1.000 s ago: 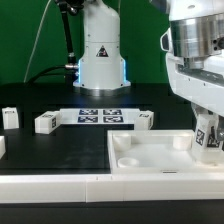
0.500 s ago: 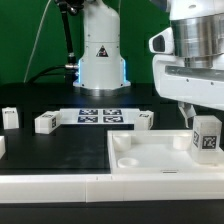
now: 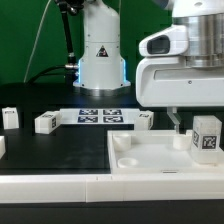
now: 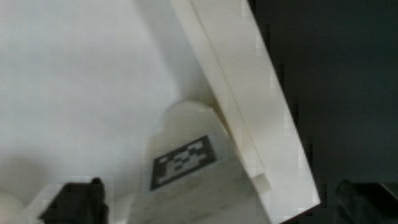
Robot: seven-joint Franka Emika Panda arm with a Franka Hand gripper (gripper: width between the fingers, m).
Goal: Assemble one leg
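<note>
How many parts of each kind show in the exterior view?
Small white plastic cuboid legs: 4
Large flat white square tabletop: 1
Thin flat white marker board: 1
Total: 6; one white piece cut by the exterior view's left edge uncounted.

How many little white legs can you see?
4 legs. Three sit on the black table: two toward the exterior view's left, one near the middle. The fourth stands on the white tabletop, toward the exterior view's right. Others may be hidden.
</note>
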